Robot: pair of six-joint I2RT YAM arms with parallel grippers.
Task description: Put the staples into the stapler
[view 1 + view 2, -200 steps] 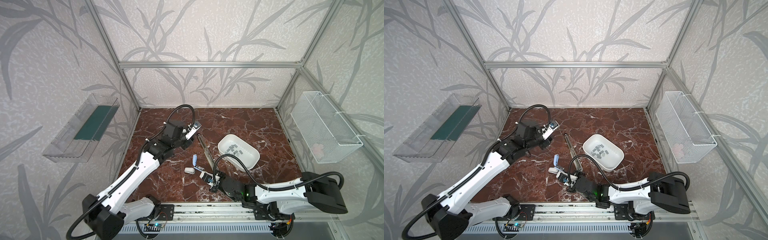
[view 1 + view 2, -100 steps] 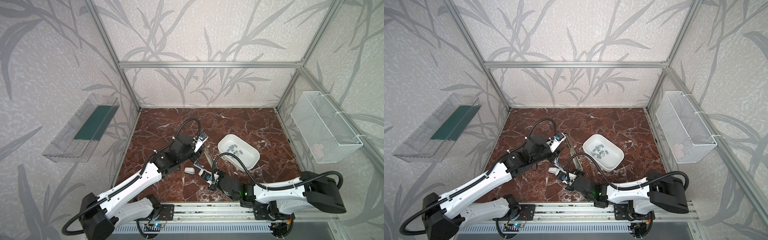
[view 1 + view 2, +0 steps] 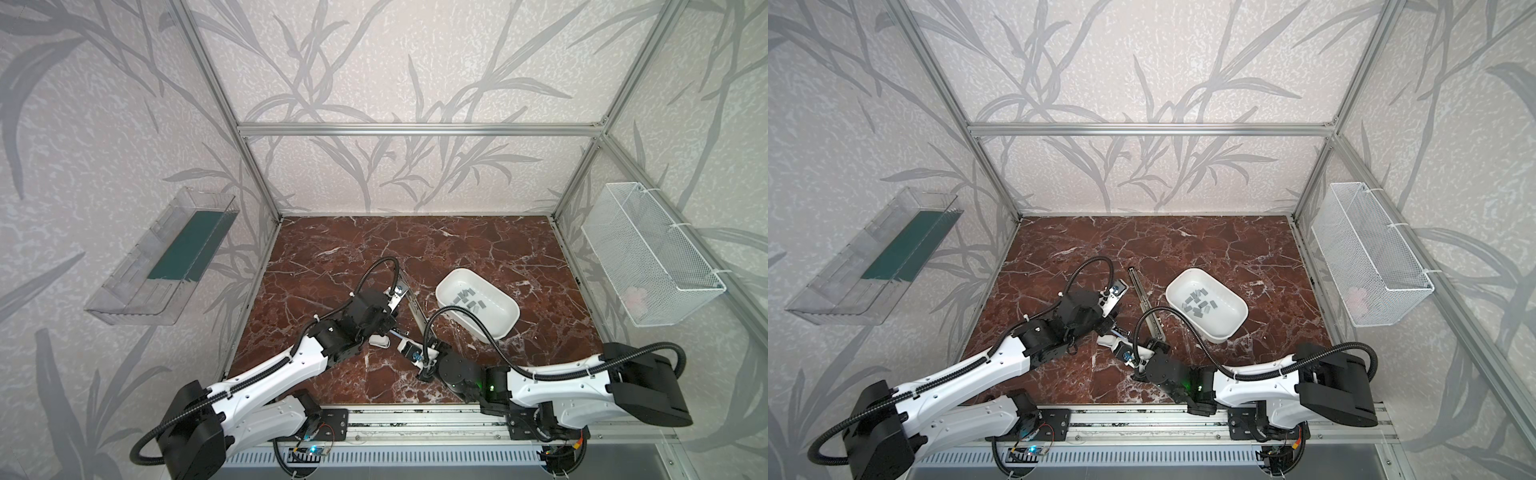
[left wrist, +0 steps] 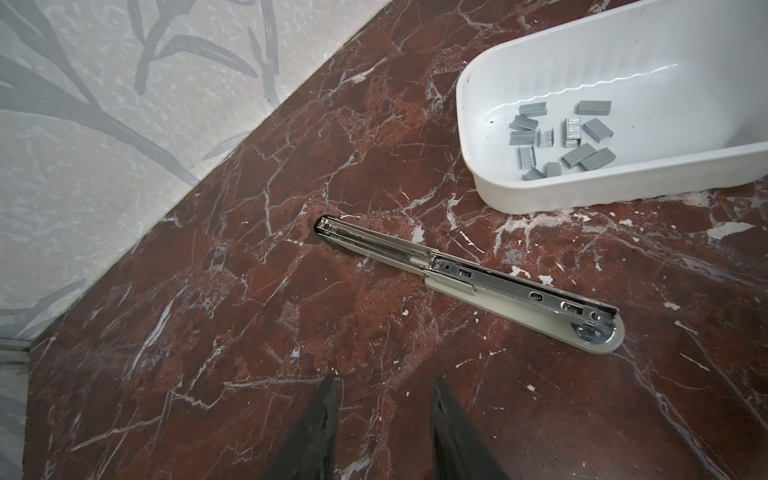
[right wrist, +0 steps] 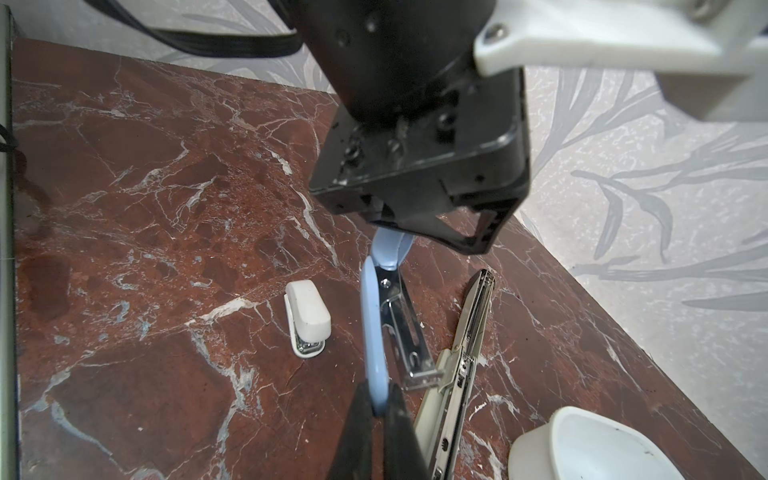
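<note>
Red marble tabletop [image 4: 249, 332] carries everything; right end effector [image 5: 376, 399] pinches the opened blue stapler [image 5: 372, 316] by its blue arm; left end effector [image 4: 382, 399] hovers spread near that stapler's far end; staples [image 4: 561, 137] lie in a white tray [image 4: 582, 187], apart from both.

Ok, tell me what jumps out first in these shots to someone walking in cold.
The white tray of grey staples stands out on the dark red marble, right of centre in both top views. Beside it a long stapler lies opened flat, and nearer the front the right gripper has its jaws shut on an opened blue stapler.
</note>
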